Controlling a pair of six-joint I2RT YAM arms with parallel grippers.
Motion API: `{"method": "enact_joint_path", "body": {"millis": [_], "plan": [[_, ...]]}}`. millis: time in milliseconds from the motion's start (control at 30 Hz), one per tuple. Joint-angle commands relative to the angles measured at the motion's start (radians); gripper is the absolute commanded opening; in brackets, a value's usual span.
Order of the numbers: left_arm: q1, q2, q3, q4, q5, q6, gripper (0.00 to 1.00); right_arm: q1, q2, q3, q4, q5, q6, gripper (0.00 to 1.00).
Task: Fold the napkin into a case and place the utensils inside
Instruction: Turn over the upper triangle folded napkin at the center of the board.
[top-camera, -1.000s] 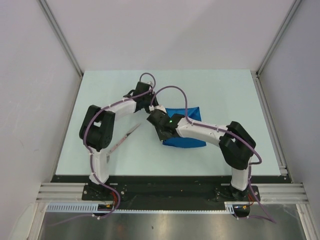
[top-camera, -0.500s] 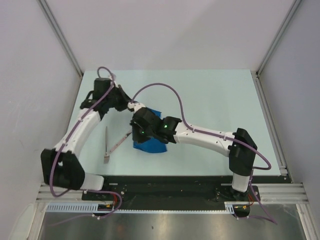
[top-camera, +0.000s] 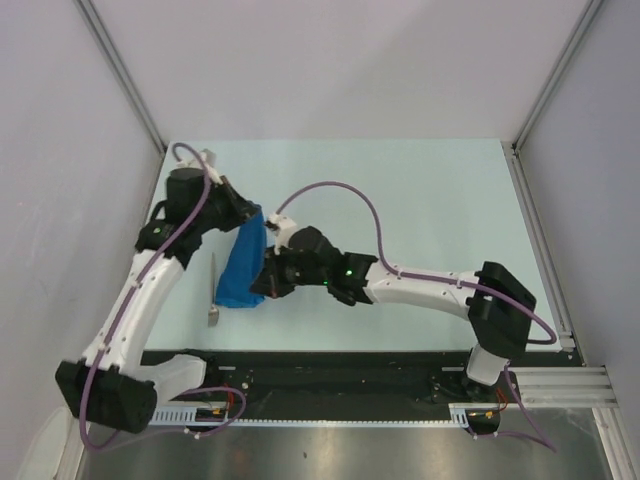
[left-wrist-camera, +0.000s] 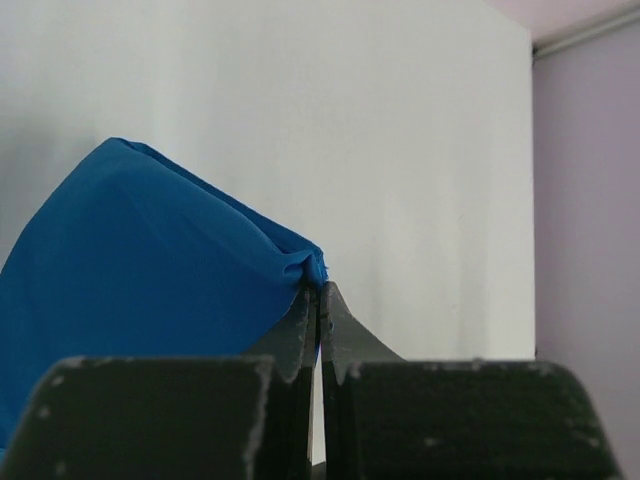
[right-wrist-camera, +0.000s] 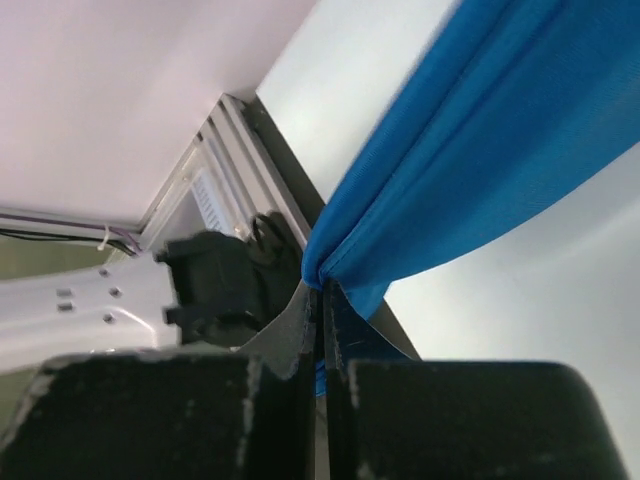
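Top view: the napkin (top-camera: 240, 270) is a narrow blue band running from 12 to 6 o'clock over the left part of the desk (top-camera: 420, 200), gathered and creased rather than spread flat. The left tool (top-camera: 252, 215) grips its 12 o'clock end, with the left arm sweeping up along the desk's 9 o'clock side. The right tool (top-camera: 262, 285) meets the band's 3 o'clock edge low down, its arm stretched across from the 4 o'clock corner. From here I cannot tell whether the band's lowest edge touches the desk. One utensil (top-camera: 213, 295) lies flat just at the napkin's 9 o'clock, pointing 12 to 6, apart from both tools.

Left wrist view: the left tool (left-wrist-camera: 318, 298) has its fingers pressed together, pinching a small corner of the napkin (left-wrist-camera: 140, 270) between the tips. The cloth bulges away from the pinch toward 9 o'clock, smooth and taut on top. The pale desk (left-wrist-camera: 420, 180) fills the background.

Right wrist view: the right tool (right-wrist-camera: 320, 300) is likewise closed tight, its fingers clamping a folded edge of the napkin (right-wrist-camera: 460, 160). From the pinch the cloth runs in long pleats up toward 2 o'clock, off the desk (right-wrist-camera: 520, 300) there. A metal rail (right-wrist-camera: 235, 150) crosses behind at 10 o'clock, with a white and black arm part beside it at 9 o'clock.
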Motion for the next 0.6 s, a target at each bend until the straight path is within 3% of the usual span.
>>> {"method": "enact_joint_path", "body": {"millis": [0, 267, 567], "plan": [[-0.149, 0.156, 0.004, 0.318, -0.159, -0.042, 0.00, -0.078, -0.119, -0.303, 0.233, -0.303, 0.142, 0.00], [-0.356, 0.539, 0.130, 0.453, -0.318, -0.091, 0.00, -0.364, -0.300, -0.739, 0.372, -0.477, 0.145, 0.00], [-0.448, 0.834, 0.351, 0.501, -0.358, -0.082, 0.00, -0.579, -0.303, -0.917, 0.386, -0.558, 0.106, 0.00]]}}
